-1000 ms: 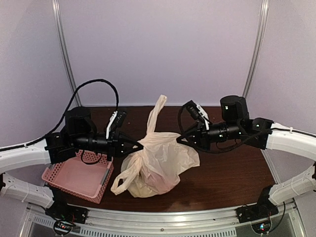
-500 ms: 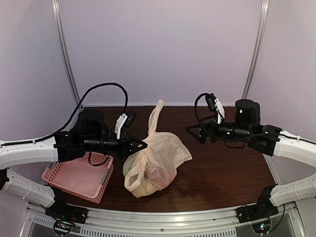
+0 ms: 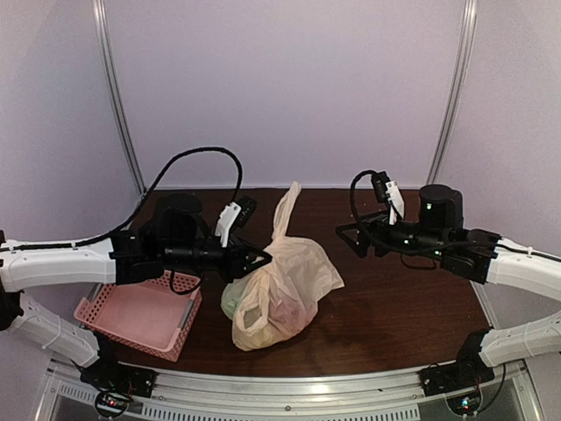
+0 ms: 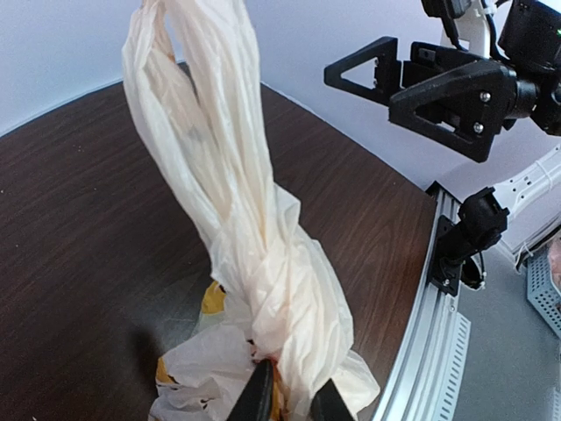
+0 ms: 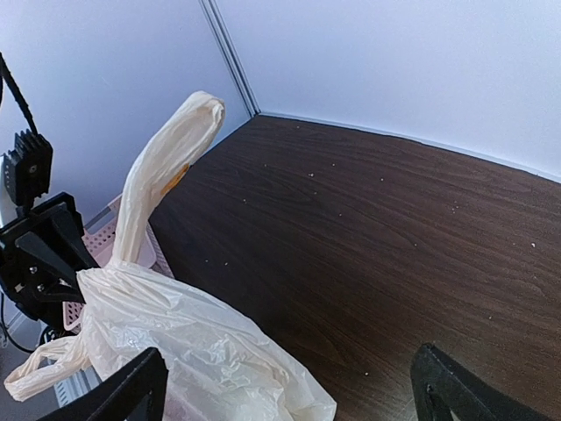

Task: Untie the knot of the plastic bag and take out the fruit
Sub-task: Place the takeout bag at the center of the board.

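The pale peach plastic bag stands on the dark table, slumped toward the front. Its knot is a twisted tail rising upright; the right wrist view shows the tail too. My left gripper reaches in from the left, and its narrow jaws pinch bunched plastic at the tail's base. My right gripper hangs wide open to the right of the bag with nothing in it. The fruit shows only as faint reddish and greenish shapes through the plastic.
A pink perforated basket sits at the front left, under my left arm. Bare brown table lies to the right of the bag. The metal rail runs along the near edge, and walls close in behind.
My right gripper let go of the bag, opened wide and drew back to the right. The left arm moved right with the bag, which now hangs more upright.
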Controlling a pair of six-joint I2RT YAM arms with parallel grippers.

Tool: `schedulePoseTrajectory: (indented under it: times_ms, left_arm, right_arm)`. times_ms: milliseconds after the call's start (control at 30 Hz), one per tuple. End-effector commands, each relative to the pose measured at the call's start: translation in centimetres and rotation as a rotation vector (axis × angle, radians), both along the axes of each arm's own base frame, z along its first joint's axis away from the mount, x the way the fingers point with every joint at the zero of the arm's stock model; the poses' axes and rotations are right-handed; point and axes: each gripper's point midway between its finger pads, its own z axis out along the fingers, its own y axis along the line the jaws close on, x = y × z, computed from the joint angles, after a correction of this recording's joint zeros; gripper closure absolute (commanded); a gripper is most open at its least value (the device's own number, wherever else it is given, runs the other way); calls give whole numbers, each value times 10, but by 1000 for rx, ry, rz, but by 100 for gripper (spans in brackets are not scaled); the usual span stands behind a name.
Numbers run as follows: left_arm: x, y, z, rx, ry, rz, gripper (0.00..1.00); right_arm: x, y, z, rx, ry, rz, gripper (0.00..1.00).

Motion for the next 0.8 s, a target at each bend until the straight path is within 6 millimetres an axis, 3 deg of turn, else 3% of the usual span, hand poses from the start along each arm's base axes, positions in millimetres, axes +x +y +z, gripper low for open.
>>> schedulePoseTrajectory:
  times_ms: [0,167,300,367,500,633,767]
  left_arm:
    - [-7,-12,29,-99,-54,-70,77]
    - [-12,2,45,-152,-92,-44,46]
    - [-13,15,45,-139,-82,-3,30]
    - [-21,16,44,-144,-65,-38,25]
    - [-38,18,23,-106,2,-109,20]
    - [-45,22,-2,-41,55,-120,18]
    - [-47,18,-12,1,59,-122,17]
  right_arm:
    - [2,-5,4,35,-11,-36,2]
    - [2,-9,3,40,-9,-56,3]
    - [2,-11,7,51,-19,-66,3]
    - [0,-10,8,54,-17,-53,3]
    - [-12,-1,5,55,-2,27,2]
    - [-29,12,-1,69,17,133,1]
    - [-46,24,-4,57,25,213,2]
